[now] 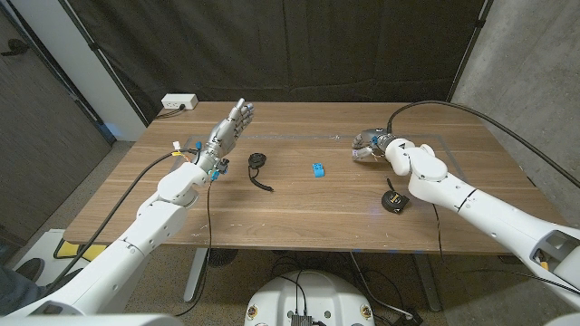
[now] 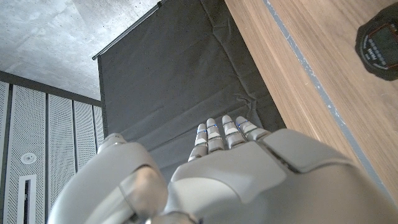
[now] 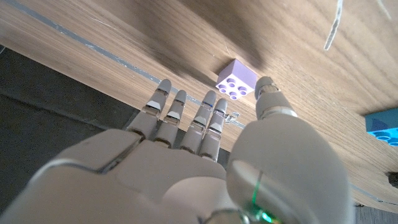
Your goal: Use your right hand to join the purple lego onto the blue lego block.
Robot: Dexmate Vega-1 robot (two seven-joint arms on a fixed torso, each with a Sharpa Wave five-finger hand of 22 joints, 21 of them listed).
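- Right hand [image 1: 369, 143]: positioned at the far right part of the tabletop [image 1: 308, 204]. In the right wrist view the right hand [image 3: 205, 155] has its fingers [image 3: 163, 112] extended side by side and the thumb set apart. It grips nothing.
- Purple lego [image 3: 237, 82]: lies on the wood, studs visible, in the gap between the thumb tip and the fingertips. The thumb tip is just beside the block; contact cannot be confirmed. In the head view the block is hidden by the hand.
- Blue lego block [image 1: 318, 169]: lies near the middle of the tabletop, apart from the right hand and towards the robot's left of it. A corner of the blue lego block [image 3: 382, 126] shows at the edge of the right wrist view.
- Left hand [image 1: 231, 128]: raised above the far left part of the tabletop, fingers straight and close together, holding nothing. The left wrist view shows the palm side of the left hand [image 2: 249, 180] against a dark curtain [image 2: 174, 81].
- Other items: a small black object with a cord [image 1: 258, 165] lies near the left hand; a round black object [image 1: 395, 201] lies beside the right forearm.
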